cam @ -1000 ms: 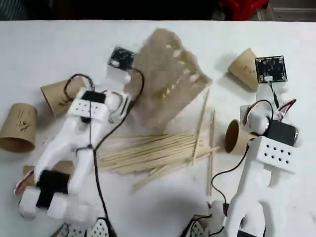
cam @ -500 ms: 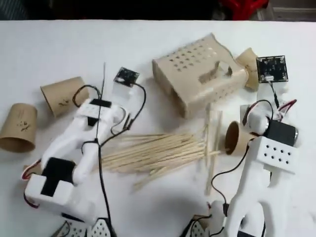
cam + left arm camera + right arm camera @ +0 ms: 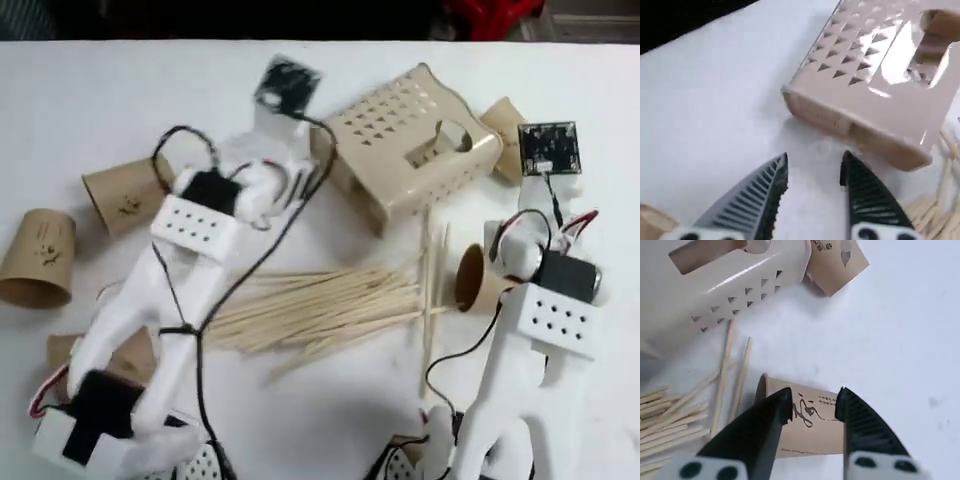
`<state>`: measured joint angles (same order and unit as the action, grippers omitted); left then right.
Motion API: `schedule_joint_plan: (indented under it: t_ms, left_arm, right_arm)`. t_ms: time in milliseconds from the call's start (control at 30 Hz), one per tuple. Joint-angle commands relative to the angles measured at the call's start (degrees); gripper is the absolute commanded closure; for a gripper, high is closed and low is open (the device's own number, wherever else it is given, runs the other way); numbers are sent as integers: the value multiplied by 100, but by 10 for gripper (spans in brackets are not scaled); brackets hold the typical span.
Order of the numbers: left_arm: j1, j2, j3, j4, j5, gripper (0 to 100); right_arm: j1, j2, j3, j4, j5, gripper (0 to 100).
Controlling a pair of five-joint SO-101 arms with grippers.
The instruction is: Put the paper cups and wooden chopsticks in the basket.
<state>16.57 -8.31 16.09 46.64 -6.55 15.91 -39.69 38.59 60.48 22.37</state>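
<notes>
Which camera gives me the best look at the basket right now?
High view: the whole basket is in frame, tipped over. The left wrist view crops its far end; the right wrist view catches one perforated wall and a handle slot.

high: fixed overhead, looking down on table (image 3: 90, 90), arms (image 3: 520, 380) entering from 6 o'clock | left wrist: low, close, facing basket (image 3: 875, 85) | right wrist: close, angled down on paper cup (image 3: 812, 430) | shared by all three: basket, 1 o'clock in high
</notes>
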Motion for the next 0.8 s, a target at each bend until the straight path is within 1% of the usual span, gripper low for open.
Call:
schedule_joint_plan:
  t_ms: [0, 167, 400, 667, 767]
  left_arm:
    - [365, 602, -1064, 44, 299, 749]
    - [409, 1719, -1785, 44, 440, 744]
    - [365, 2747, -2382, 35, 563, 744]
    - [356, 2800, -2426, 62, 580, 746]
    - [365, 2668, -2699, 264, 835, 745]
  right_arm:
    - [40, -796, 677, -479, -53, 846]
    - [40, -1675, 1688, -804, -9, 844]
    - [4, -2220, 2295, -804, -18, 844]
    - [4, -2396, 2462, -769, -53, 844]
    - [22, -2404, 2567, -796, -53, 844]
